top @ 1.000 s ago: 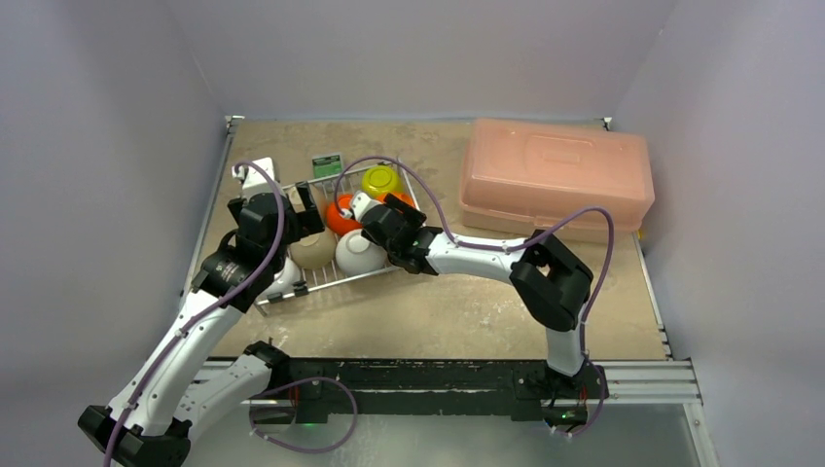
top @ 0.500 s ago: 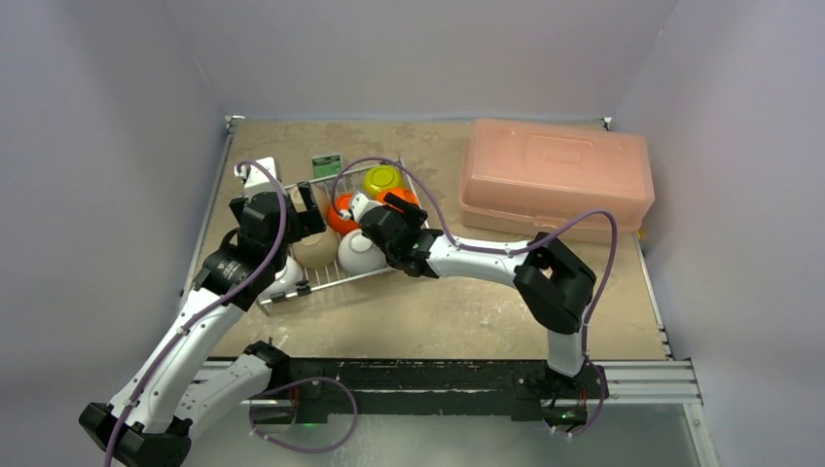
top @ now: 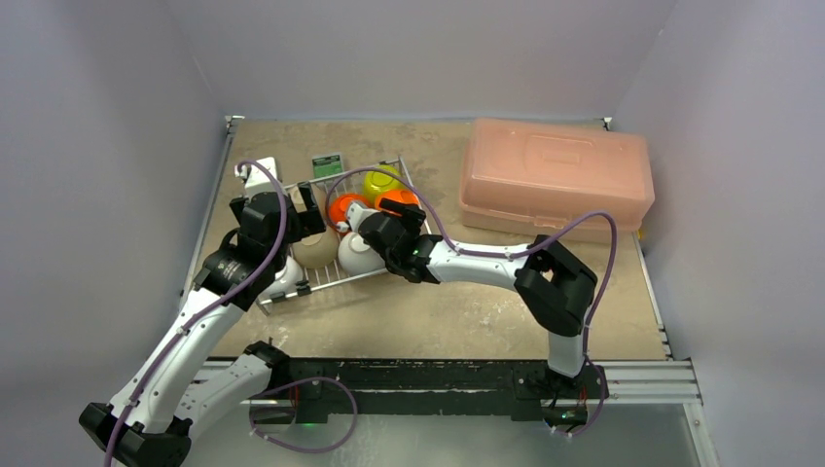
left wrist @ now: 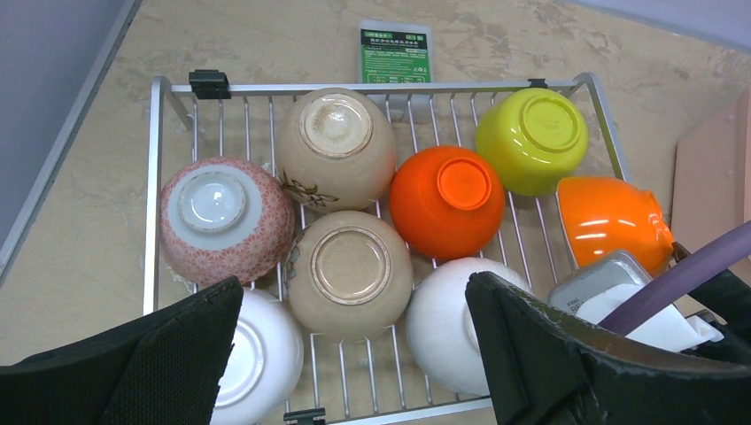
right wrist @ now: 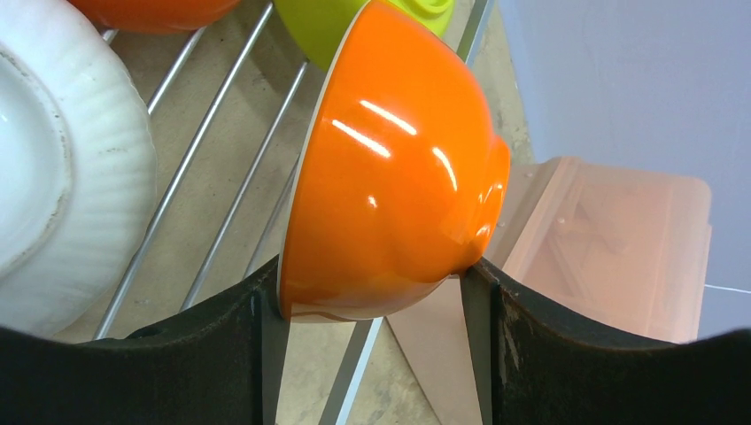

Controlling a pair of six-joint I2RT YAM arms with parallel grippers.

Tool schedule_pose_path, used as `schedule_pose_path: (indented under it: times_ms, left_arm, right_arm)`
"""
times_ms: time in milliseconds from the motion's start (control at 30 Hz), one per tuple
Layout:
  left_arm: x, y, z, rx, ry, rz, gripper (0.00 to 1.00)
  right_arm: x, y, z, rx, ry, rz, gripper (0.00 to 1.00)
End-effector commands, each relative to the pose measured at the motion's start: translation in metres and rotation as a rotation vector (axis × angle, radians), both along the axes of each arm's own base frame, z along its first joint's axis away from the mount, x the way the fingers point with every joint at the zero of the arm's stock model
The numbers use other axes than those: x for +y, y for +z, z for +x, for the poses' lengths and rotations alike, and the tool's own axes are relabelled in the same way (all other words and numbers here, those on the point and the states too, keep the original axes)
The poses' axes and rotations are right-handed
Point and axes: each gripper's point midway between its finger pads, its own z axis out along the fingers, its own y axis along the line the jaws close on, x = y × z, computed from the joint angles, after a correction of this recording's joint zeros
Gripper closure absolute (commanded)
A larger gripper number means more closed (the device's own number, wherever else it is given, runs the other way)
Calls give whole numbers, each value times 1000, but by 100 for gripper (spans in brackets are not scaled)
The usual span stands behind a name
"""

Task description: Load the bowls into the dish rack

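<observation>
The silver wire dish rack (left wrist: 381, 88) holds several bowls upside down: lime-green (left wrist: 531, 140), orange (left wrist: 450, 199), two beige (left wrist: 336, 146), a red-patterned one (left wrist: 226, 217) and two white (left wrist: 443, 323). My right gripper (right wrist: 370, 292) is shut on a second orange bowl (right wrist: 390, 177). It holds the bowl on edge by rim and foot, over the rack's right side beside the lime-green bowl (right wrist: 354, 18). This bowl also shows in the top view (top: 397, 201). My left gripper (left wrist: 354, 292) is open and empty, hovering above the rack's left side.
A pink translucent box (top: 555, 175) stands at the back right, close to the rack's right end. A small green card (left wrist: 396, 53) lies on the table behind the rack. Grey walls enclose the table on three sides.
My right gripper has shifted slightly left and nearer with the orange bowl, uncovering more of the upside-down orange bowl. The left arm has barely moved.
</observation>
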Motion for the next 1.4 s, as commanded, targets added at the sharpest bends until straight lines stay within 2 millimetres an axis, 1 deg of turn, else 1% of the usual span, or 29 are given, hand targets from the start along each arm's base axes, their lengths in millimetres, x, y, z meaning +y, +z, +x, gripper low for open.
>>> schedule_pose_path:
  times_ms: [0, 300, 467, 500, 533, 633, 733, 933, 1100, 1233, 1367]
  left_arm:
    - [1, 2, 1, -8, -6, 12, 2]
    - [1, 2, 1, -7, -6, 14, 2]
    - [1, 1, 1, -5, -7, 15, 2]
    - [0, 1, 1, -4, -7, 15, 2]
    - [0, 1, 1, -4, -10, 14, 2]
    - [0, 0, 1, -3, -9, 13, 2]
    - [0, 0, 1, -2, -8, 13, 2]
    - [-1, -1, 2, 0, -11, 12, 2]
    - [-1, -2, 2, 2, -11, 12, 2]
    - [-1, -2, 2, 3, -11, 11, 2]
    - [-2, -2, 3, 5, -15, 9, 2]
  right_arm:
    - [-6, 6, 4, -30, -18, -35, 66]
    - [-8, -19, 2, 15, -19, -75, 62]
    - [-12, -24, 0, 18, -32, -80, 57]
    - [-14, -25, 0, 20, -34, -80, 55]
    - [-13, -25, -1, 23, -34, -77, 51]
    - [-14, -26, -3, 34, -36, -73, 36]
    - [-13, -23, -4, 40, -38, -46, 24]
    - [-14, -21, -10, 77, -19, -44, 14]
    - [-7, -11, -18, 128, 17, 15, 10]
    - [-1, 7, -29, 176, 59, 90, 9]
    - [-1, 22, -44, 241, 97, 141, 9]
